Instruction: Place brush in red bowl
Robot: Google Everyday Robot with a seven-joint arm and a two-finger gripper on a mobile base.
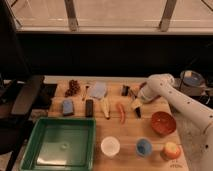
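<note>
The black and pale thing just right of the carrot is a finger of my gripper. Its black tip points toward the front and its pale part (pixel 134 104) is behind it. My gripper (pixel 139 99) is low over the table, its open fingers right of the carrot, on the white arm that reaches in from the right. The red bowl (pixel 163 123) stands empty on the table to the front right of the gripper, about a bowl's width from it.
A green tray (pixel 35 145) sits at front left. A white cup (pixel 110 146), blue cup (pixel 144 147) and round fruit (pixel 171 150) line the front edge. The carrot (pixel 121 113), banana (pixel 105 106), black block (pixel 89 107), blue sponge (pixel 67 106) and grapes (pixel 74 87) lie left of the gripper. A dark bowl (pixel 191 80) stands at far right.
</note>
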